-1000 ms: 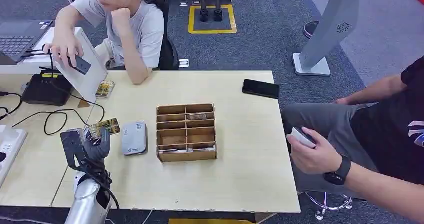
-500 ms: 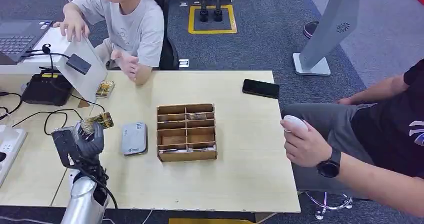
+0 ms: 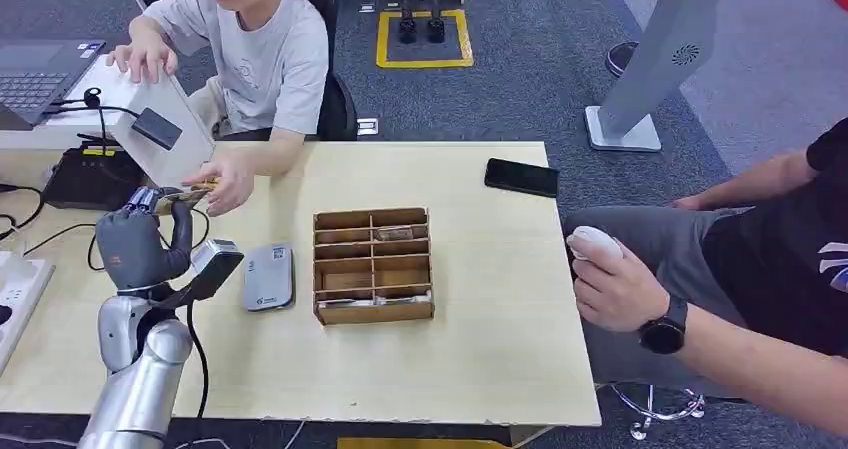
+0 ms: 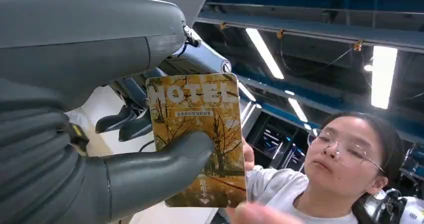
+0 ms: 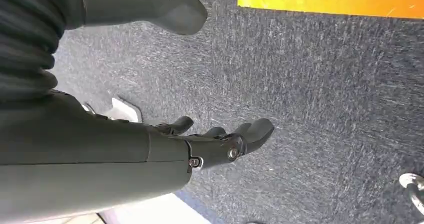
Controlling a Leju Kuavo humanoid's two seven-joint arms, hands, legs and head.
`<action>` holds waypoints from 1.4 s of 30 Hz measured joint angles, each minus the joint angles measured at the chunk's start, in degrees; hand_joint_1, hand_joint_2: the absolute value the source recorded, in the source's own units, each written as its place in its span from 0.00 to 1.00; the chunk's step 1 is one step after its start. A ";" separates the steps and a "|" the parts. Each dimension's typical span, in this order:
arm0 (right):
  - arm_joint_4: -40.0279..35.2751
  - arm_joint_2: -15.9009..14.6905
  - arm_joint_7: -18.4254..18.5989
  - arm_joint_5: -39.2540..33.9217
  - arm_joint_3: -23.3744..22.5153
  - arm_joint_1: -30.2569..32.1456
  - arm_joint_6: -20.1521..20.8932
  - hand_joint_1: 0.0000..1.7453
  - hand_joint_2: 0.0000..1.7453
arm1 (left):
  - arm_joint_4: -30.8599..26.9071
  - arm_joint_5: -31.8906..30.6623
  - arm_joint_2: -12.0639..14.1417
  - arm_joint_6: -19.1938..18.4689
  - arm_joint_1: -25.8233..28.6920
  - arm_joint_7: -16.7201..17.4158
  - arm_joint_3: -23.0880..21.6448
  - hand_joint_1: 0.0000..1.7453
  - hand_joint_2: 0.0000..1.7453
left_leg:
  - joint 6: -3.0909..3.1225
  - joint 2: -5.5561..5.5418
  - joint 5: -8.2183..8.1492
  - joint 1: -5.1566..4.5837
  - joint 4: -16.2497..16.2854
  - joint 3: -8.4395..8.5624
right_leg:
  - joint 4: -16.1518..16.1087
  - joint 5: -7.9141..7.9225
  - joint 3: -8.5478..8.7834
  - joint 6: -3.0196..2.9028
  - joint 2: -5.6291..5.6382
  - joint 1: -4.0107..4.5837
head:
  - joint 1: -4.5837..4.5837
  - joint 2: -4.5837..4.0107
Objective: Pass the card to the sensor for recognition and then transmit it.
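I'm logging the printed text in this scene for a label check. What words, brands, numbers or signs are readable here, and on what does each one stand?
"HOTEL": large pale letters across the yellow card held by the left hand.
Small Chinese lines on the card's middle and lower edge: too small to read.
Logo and print on the grey card reader: too small to read.
Round emblem on the grey stand: a sign, no letters legible.
White mark on the seated person's dark shirt: cut off, unreadable.

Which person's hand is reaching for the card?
The hand of the seated person in the grey T-shirt, at the card held by the left hand; the other person's holds a white object.
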 joint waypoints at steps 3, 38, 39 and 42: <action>0.00 -0.09 -0.02 0.13 -0.07 -0.04 0.00 0.00 1.00 | 0.70 -0.80 0.17 0.07 -0.69 0.00 0.00 1.00 1.00 | 0.00 0.00 0.00 0.00 0.00 0.00 | 0.00 0.00 0.00 0.01 0.01 0.00 | 0.00 0.00; 0.04 -0.85 -1.03 -2.01 -5.55 2.28 -1.07 0.00 1.00 | -23.22 6.75 8.74 -26.38 14.77 5.95 -21.34 0.00 1.00 | 0.05 0.13 -0.05 -0.01 0.01 -0.18 | -0.01 0.00 -0.20 0.06 0.14 0.00 | 0.00 0.00; 0.04 -0.92 -1.03 -2.03 -5.66 2.29 -1.07 0.00 1.00 | -24.49 6.32 9.18 -26.38 15.25 6.03 -22.47 0.00 1.00 | 0.05 0.13 -0.05 -0.01 0.01 -0.17 | -0.01 0.00 -0.20 0.06 0.14 -0.01 | 0.00 0.00; 0.04 -1.01 -1.03 -2.03 -5.84 2.30 -1.07 0.00 1.00 | -27.00 6.03 10.14 -26.38 16.03 6.16 -24.98 0.00 1.00 | 0.05 0.13 -0.05 -0.01 0.02 -0.16 | -0.01 0.02 -0.19 0.07 0.14 0.00 | 0.00 0.00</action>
